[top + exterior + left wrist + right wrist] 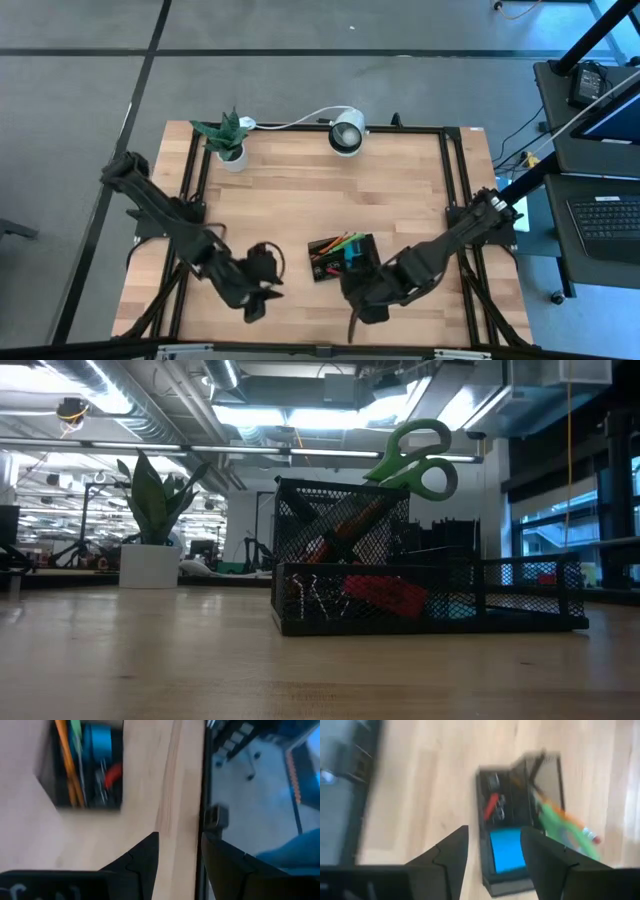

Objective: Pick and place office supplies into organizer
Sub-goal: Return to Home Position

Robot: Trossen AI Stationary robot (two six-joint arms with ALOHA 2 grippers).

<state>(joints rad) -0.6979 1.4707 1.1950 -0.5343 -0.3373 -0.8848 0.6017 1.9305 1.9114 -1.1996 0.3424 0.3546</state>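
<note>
- While you read this entry, both arms are folded low at the near side of the tabletop [300, 190]: left arm [170, 215] at its near-left, right arm [450, 235] at its near-right.
- Left jaws: spread, nothing between them. They hang over bare wood by the tabletop's edge, apart from the organizer [342, 258].
- Right jaws: spread, nothing between them. They hang above the organizer, not touching it.
- You will find the organizer, black mesh, standing flat on the tabletop, near-centre, between the two arm ends and closer to the right one.
- Scissors [415, 455]: in the tall section, green handles sticking up above the rim, tilted.
- Pencils [67, 765]: orange, in the same section beside the scissors.
- Sticky-note pad [507, 851]: blue, lying flat in a low compartment.
- Red piece [491, 805]: in the low compartment next to the pad, with small dark bits too blurred to identify.
- Plant [228, 140] and lamp [347, 132]: at the far edge, well apart from the organizer.
</note>
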